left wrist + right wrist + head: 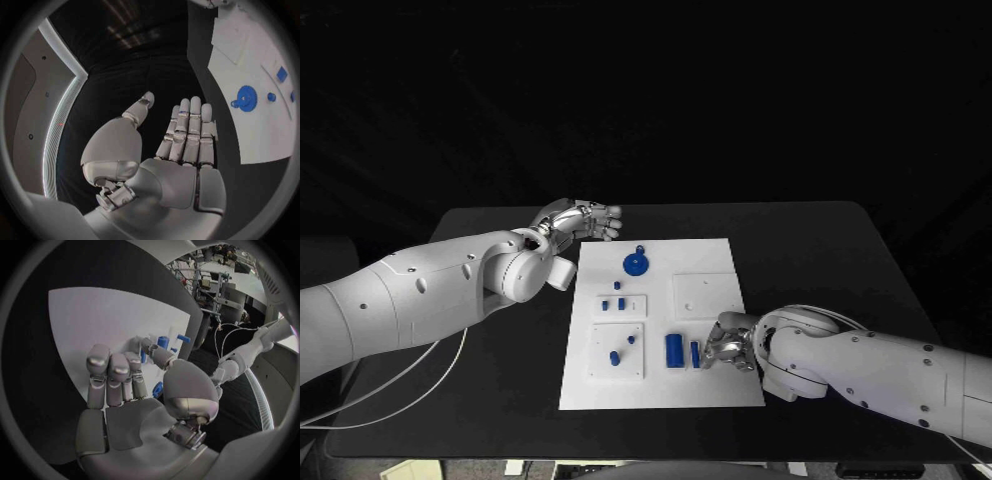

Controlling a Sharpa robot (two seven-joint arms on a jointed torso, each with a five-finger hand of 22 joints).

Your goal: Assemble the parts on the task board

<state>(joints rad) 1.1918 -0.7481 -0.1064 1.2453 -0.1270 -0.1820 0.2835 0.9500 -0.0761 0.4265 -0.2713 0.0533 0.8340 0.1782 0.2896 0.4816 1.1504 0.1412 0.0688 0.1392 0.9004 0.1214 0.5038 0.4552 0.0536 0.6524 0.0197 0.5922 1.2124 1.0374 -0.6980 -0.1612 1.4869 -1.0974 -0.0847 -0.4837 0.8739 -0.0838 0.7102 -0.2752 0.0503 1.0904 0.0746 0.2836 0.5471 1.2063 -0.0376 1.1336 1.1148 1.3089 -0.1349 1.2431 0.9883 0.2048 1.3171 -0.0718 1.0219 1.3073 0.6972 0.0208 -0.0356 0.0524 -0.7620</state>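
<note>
Blue peg (694, 353) lies beside the right robot hand (728, 341).

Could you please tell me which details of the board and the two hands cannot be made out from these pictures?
- Right hand: in the head view its fingers cover the board's near right edge, and in the right wrist view they hide the blue part beside them, so whether it grips a part is unclear.
- Task board: cut off by the rim in the left wrist view.
- Small parts: too small in the head view to tell their fine details.
- Left hand: holds nothing.
</note>
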